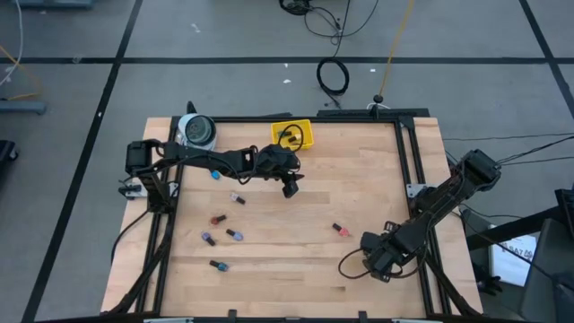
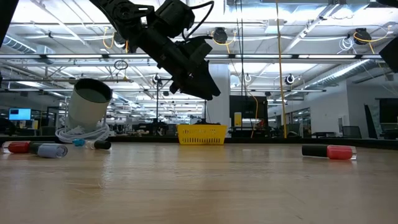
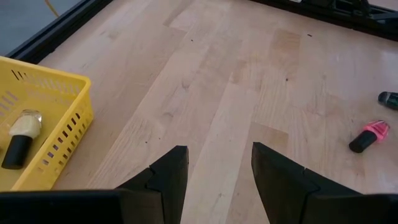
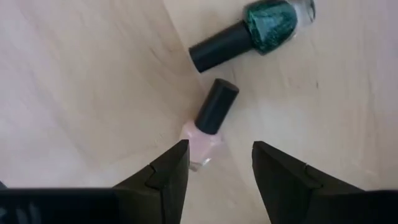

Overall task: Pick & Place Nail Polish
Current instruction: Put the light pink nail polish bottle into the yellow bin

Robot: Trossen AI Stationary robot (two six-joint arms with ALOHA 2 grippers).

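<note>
Several small nail polish bottles lie on their sides on the wooden table [image 1: 359, 179]: a blue one [image 1: 215, 176], a red one [image 1: 217, 219], a purple one [image 1: 208, 239] and a pink-red one [image 1: 340, 230]. A pale bottle [image 3: 22, 134] lies in the yellow tray [image 1: 293, 135]. My left gripper [image 1: 291, 188] is open and empty in the air just in front of the tray, as the left wrist view [image 3: 217, 152] also shows. My right gripper [image 4: 217, 149] is open at the near right of the table [image 1: 375, 256], over a pale pink bottle [image 4: 205, 124] and beside a green bottle [image 4: 249, 31].
A round grey-white open container [image 1: 197, 130] stands at the far left corner, with a coil of cable at its foot [image 2: 81, 134]. Black frame rails [image 1: 408, 161] run along the table's sides. The middle of the table is bare wood.
</note>
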